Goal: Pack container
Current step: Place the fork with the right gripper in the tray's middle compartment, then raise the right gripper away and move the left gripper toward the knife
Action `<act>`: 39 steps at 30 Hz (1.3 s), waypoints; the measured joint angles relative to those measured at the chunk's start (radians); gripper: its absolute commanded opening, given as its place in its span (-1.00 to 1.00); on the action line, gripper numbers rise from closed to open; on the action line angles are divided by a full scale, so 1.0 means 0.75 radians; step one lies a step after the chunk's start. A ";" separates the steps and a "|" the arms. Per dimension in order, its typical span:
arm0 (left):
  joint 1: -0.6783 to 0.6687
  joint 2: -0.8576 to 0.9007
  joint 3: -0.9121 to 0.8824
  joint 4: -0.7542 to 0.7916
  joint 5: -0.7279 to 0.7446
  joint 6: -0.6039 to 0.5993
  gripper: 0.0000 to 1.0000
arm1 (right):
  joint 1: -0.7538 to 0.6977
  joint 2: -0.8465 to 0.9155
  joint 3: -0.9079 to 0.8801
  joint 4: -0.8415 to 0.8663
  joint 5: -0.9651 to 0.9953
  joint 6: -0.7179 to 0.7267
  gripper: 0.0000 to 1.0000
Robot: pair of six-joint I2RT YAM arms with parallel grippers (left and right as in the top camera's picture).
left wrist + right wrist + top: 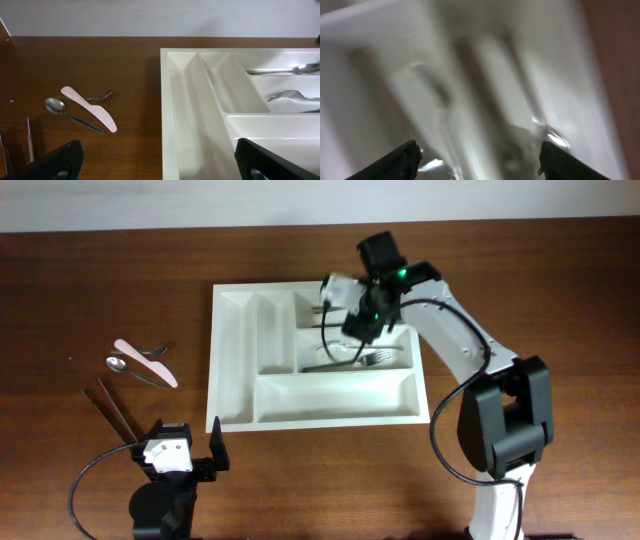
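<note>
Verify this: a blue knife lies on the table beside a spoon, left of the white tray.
Not blue: the knife is pink. The left wrist view shows it on the table beside the spoon, left of the white tray.

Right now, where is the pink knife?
Overhead view: on the table, left of the container, the pink knife lies beside a spoon and a fork.

No text, label, brand, number or sign can be read in any view. The white container (330,395) is unmarked, as are the spoon (75,118) and pink knife (90,107) beside it. The right wrist view is too blurred to read.
</note>
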State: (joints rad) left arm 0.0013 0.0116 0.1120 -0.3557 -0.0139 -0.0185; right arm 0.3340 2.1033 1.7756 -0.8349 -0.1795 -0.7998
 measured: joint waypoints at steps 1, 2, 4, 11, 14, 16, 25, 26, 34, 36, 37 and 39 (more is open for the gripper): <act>0.000 0.000 0.000 0.001 0.000 0.000 0.98 | -0.032 0.000 0.072 -0.014 0.080 0.152 0.59; 0.000 0.000 0.000 0.000 -0.001 0.000 0.98 | -0.044 0.000 0.099 -0.024 0.101 0.198 0.60; 0.000 0.000 0.000 0.000 -0.001 0.000 0.98 | -0.137 -0.001 0.223 -0.070 0.205 0.408 0.78; 0.000 0.000 0.000 0.000 -0.001 0.000 0.98 | -0.474 -0.003 0.350 -0.244 0.324 0.877 0.98; 0.000 0.000 0.000 0.000 -0.001 0.000 0.98 | -0.579 -0.003 0.350 -0.287 0.323 0.991 0.98; 0.000 0.000 0.000 0.000 0.000 0.000 0.98 | -0.630 -0.003 0.349 -0.289 0.323 1.038 0.98; 0.000 0.000 0.000 0.000 -0.001 0.000 0.98 | -0.698 -0.003 0.315 -0.289 0.304 1.098 0.98; 0.000 0.000 0.000 0.000 -0.001 0.000 0.98 | -0.698 -0.002 0.315 -0.289 0.298 1.098 0.98; 0.000 0.000 0.000 0.000 0.000 0.000 0.98 | -0.698 -0.003 0.314 -0.289 0.263 1.102 0.98; 0.000 0.000 0.000 0.001 -0.005 0.000 0.98 | -0.698 -0.003 0.314 -0.289 0.263 1.102 0.98; 0.000 0.001 -0.001 0.013 -0.021 0.000 0.98 | -0.698 -0.003 0.314 -0.289 0.263 1.101 0.98; 0.000 0.001 -0.007 0.120 -0.053 -0.002 0.98 | -0.698 -0.003 0.314 -0.289 0.262 1.101 0.98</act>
State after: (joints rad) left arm 0.0013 0.0120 0.1070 -0.2657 -0.0536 -0.0200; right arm -0.1894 2.1014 2.0109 -1.0519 0.0170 0.0261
